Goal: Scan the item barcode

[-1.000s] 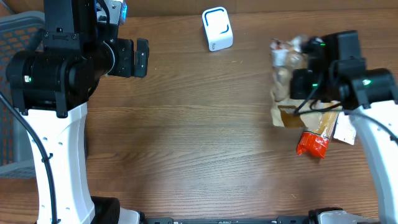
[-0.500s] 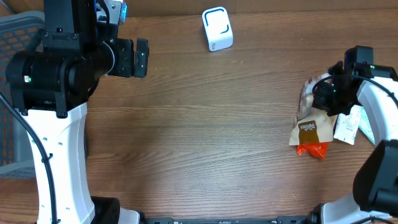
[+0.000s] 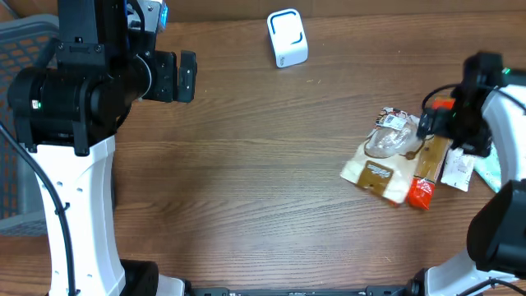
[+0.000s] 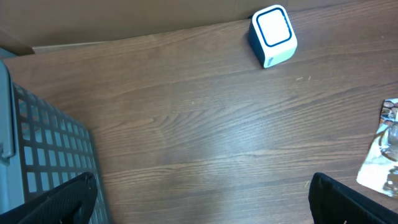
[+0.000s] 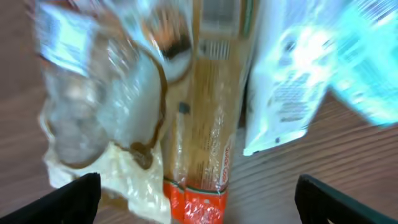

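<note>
Wooden worktop [image 3: 263, 181] has a clear snack bag [image 3: 391, 138] lying loose beside an orange-tipped packet [image 3: 426, 174], right fingers [image 5: 68, 202] spread wide over them, left fingers [image 4: 62, 199] open too.

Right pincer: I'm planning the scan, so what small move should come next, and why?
Probably lower the open right pincer onto the long tan pack directly beneath it and close. It holds nothing, and the scanner stands far from it.
</note>
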Available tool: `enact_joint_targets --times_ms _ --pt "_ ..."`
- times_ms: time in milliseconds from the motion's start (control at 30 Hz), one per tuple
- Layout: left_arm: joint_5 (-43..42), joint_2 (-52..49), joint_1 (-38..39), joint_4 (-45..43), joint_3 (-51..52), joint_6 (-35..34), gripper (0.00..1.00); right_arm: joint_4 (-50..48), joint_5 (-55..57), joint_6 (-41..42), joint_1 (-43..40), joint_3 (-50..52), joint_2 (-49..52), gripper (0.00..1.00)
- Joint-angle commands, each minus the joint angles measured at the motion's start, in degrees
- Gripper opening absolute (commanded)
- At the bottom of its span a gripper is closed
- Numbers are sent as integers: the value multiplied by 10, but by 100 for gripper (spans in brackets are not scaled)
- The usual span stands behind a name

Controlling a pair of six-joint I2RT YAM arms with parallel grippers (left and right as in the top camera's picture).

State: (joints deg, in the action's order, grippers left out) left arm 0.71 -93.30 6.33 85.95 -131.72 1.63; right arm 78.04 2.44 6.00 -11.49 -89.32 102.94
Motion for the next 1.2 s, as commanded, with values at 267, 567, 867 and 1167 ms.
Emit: enact_joint_targets --times_ms 267,567,867,1167 --pt "1 -5 1 0 -2 -4 100 116 -100 -54 136 -278 -72 100" --pt "1 -7 1 0 -2 -4 100 110 -158 -54 259 -330 -117 100" --pt "0 -7 1 0 -2 -4 100 113 -151 -54 269 -329 -116 100" --pt "0 -7 1 0 -2 -4 100 28 -126 -49 268 -323 -121 100"
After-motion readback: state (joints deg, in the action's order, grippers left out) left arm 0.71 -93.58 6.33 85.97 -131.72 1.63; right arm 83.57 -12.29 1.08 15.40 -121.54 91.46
